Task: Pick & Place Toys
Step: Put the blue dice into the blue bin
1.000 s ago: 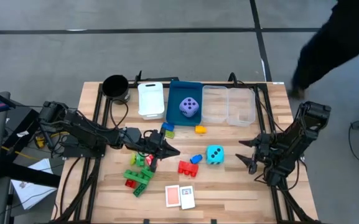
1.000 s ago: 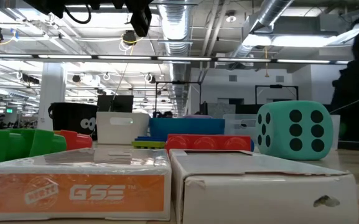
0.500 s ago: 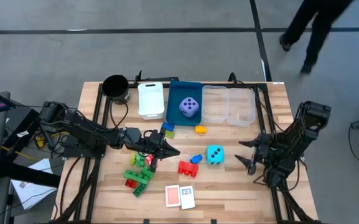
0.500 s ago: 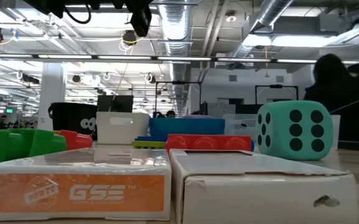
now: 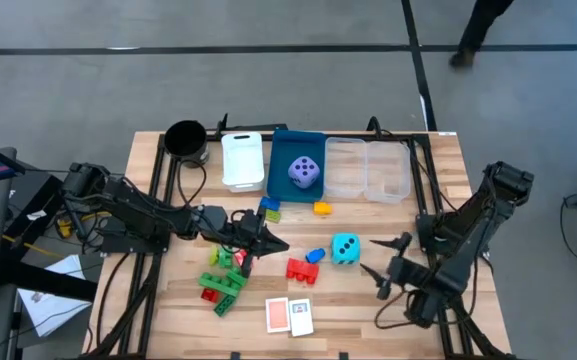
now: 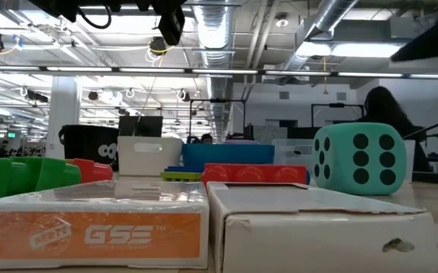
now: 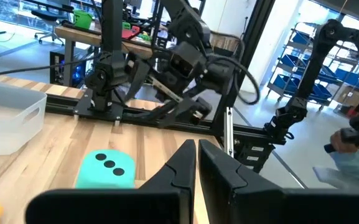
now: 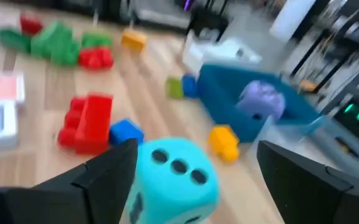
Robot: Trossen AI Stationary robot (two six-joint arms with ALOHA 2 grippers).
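Observation:
The cyan die rests on the table right of centre, also in the right wrist view and the left wrist view. My right gripper stands open just right of it, its fingers on either side of the die in its own view, short of it. A red brick and a blue brick lie beside the die. My left gripper hovers shut and level over mid-table, its fingers together with nothing between them. Green and red bricks lie below it. Two cards lie near the front edge.
At the far edge stand a black cup, a white bin, a blue bin holding the purple die, and clear bins. An orange brick and a blue-green brick lie before the bins.
My right gripper has swung toward the table's near edge and leftward, closer to the cyan die, rolling about its own axis as it went; its fingers stay apart. A person beyond the far edge has walked away. My left arm and the toys have kept still.

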